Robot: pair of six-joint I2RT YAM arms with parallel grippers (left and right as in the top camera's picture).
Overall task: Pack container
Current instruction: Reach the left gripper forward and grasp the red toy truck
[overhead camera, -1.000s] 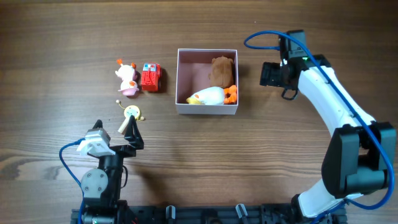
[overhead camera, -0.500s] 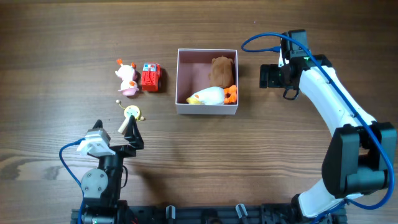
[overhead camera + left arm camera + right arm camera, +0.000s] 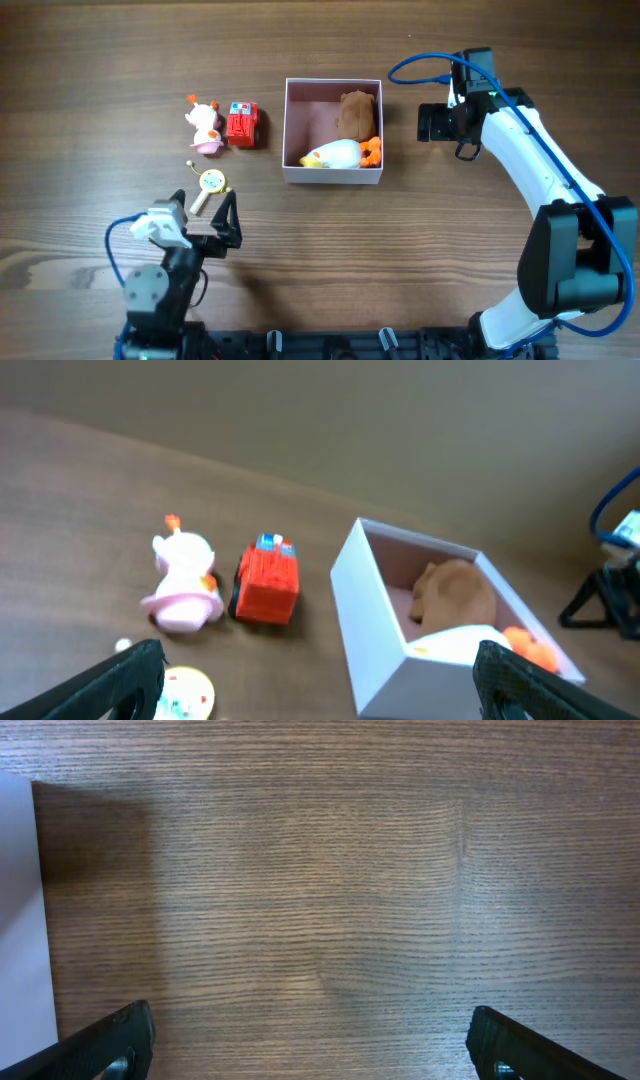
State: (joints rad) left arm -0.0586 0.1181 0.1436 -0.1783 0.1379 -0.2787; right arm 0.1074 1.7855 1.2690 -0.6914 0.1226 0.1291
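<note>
The container (image 3: 333,175) is a white-walled box with a pink inside, at the table's middle; it also shows in the left wrist view (image 3: 370,610). It holds a brown plush (image 3: 356,110), a white and yellow duck (image 3: 333,154) and an orange toy (image 3: 372,151). Left of it stand a pink and white figure (image 3: 205,125), a red toy (image 3: 241,124) and a round yellow rattle (image 3: 209,183). My left gripper (image 3: 222,215) is open and empty, just below the rattle. My right gripper (image 3: 430,122) is open and empty, to the right of the container, over bare wood.
The right wrist view shows bare wood with a strip of the container's white wall (image 3: 20,920) at its left edge. The arm bases stand at the table's front edge.
My left gripper has shifted a little to the right near the rattle. My right gripper has barely moved.
</note>
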